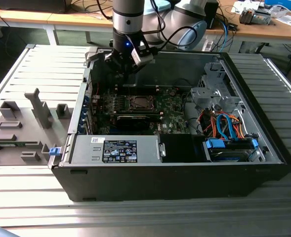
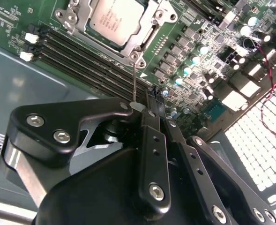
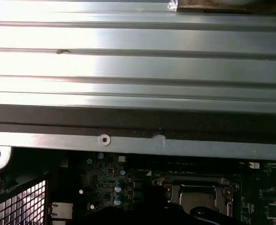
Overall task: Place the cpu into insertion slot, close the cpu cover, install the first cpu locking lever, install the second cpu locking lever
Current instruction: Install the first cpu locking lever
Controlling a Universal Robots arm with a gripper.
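Note:
The cpu [image 2: 115,18] lies with its silver top up in the insertion slot [image 1: 139,102] on the green board. The cpu cover [image 2: 149,36] lies down around it as a silver frame. From the socket's corner a thin wire locking lever [image 2: 134,79] runs toward my gripper [image 2: 152,93]. The black fingers stand together, shut, and the lever's flat end sits just beside them; I cannot tell whether they touch. In the exterior view my gripper [image 1: 127,76] hangs inside the open case, just beyond the slot. The first wrist view shows the socket [image 3: 198,197] under the case's wall.
Long memory slots [image 2: 81,56] run beside the socket. A black graphics card [image 1: 135,121] lies in front of it in the exterior view. The case's metal wall [image 3: 138,143] stands close behind my gripper. Drive cage and cables [image 1: 224,123] fill the exterior view's right.

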